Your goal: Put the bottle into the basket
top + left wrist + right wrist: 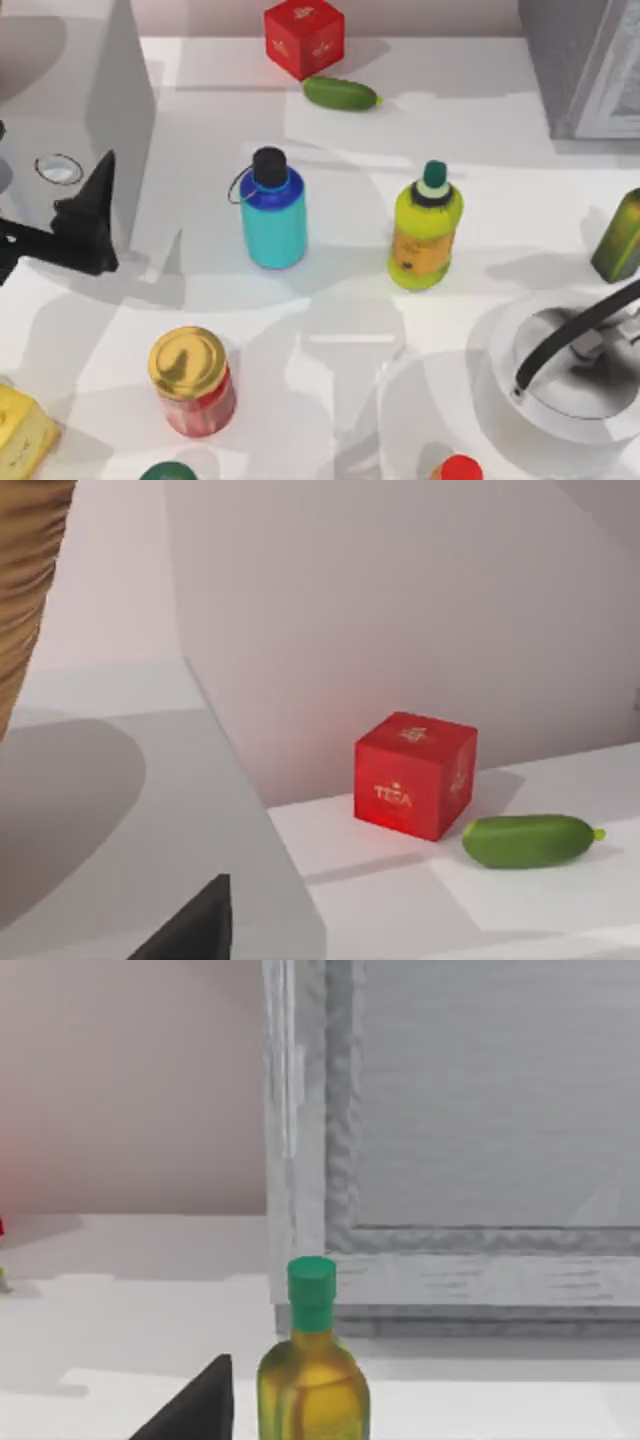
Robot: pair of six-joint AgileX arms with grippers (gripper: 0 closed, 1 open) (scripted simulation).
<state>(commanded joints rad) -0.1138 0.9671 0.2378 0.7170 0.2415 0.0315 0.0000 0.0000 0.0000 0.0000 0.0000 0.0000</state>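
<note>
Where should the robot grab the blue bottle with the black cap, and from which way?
Probably around the straight round body of the blue bottle, below its dark shoulder, with the jaws closing on its two sides. It stands upright with free table around it, so a level approach from the left gripper side looks easiest. The black cap is narrow and the thin strap is floppy, so both look like poorer holds.

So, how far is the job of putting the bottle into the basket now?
Nothing looks done yet. The cyan bottle stands upright on the table, touched by nothing. The left gripper is at the table's left side, apart from it. Reaching, gripping, carrying and dropping it in remain.
</note>
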